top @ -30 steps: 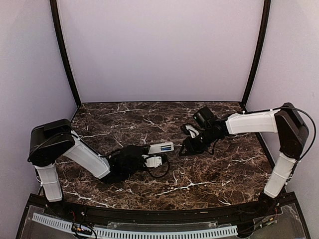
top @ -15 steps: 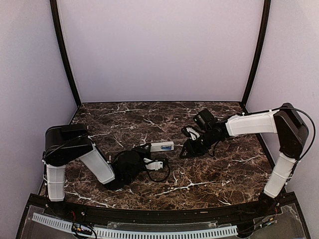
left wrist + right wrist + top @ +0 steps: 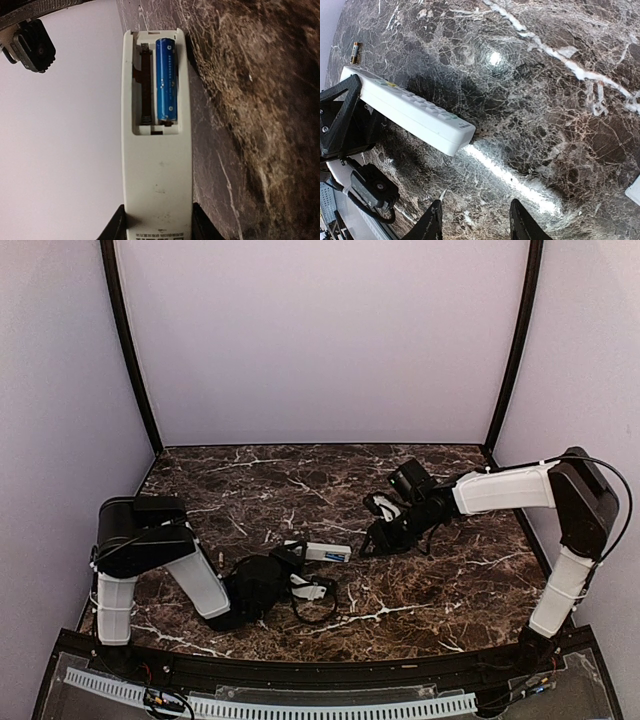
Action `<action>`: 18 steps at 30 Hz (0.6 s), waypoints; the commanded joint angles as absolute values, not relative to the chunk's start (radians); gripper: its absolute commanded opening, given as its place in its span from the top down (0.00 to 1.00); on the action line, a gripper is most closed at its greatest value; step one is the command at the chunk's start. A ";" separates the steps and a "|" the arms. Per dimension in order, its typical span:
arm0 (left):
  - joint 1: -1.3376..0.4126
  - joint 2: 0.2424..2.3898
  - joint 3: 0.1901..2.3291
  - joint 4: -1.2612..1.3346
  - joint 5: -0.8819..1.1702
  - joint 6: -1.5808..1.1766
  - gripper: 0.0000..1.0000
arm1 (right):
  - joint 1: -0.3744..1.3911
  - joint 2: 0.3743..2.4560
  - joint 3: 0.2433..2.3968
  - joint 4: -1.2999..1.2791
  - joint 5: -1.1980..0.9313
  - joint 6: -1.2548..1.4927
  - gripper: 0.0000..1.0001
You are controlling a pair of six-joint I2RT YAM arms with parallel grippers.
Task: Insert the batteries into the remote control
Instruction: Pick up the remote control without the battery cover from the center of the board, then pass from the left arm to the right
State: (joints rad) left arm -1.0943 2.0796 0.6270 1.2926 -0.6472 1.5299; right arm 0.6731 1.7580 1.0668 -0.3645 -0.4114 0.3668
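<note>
My left gripper (image 3: pixel 157 231) is shut on the lower end of the white remote control (image 3: pixel 156 165), holding it with its back to the left wrist camera. The battery recess is uncovered. One blue battery (image 3: pixel 166 80) sits in its right slot and the left slot is bare. From above, the remote (image 3: pixel 328 552) juts right from the left gripper (image 3: pixel 300 554). My right gripper (image 3: pixel 476 227) hangs open and empty over the marble, just right of the remote's free end (image 3: pixel 445 131). A small loose battery (image 3: pixel 355 51) lies on the table beyond the remote.
The dark marble table (image 3: pixel 440 580) is walled by pale panels at the back and sides. A pale flat piece (image 3: pixel 635 191) shows at the right edge of the right wrist view. A black cable loop (image 3: pixel 318 595) hangs by the left wrist.
The left arm has pulled back toward the near edge, bringing the remote lower. The right gripper has stayed almost in place and opened slightly.
</note>
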 commanded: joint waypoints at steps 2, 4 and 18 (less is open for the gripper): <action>-1.100 2.092 0.618 1.475 -0.635 1.591 1.00 | 0.667 1.740 1.067 -0.340 -0.418 0.340 0.57; -1.101 2.111 0.612 1.463 -0.635 1.583 1.00 | 0.668 1.752 1.069 -0.329 -0.434 0.347 0.57; -1.105 2.122 0.621 1.443 -0.646 1.490 1.00 | 0.816 1.692 0.860 0.190 -0.291 -0.104 0.58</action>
State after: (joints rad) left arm -1.0977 2.1136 0.6266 1.3426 -0.6472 1.5215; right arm 0.8127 1.6951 0.9195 -0.0509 -0.3614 0.1238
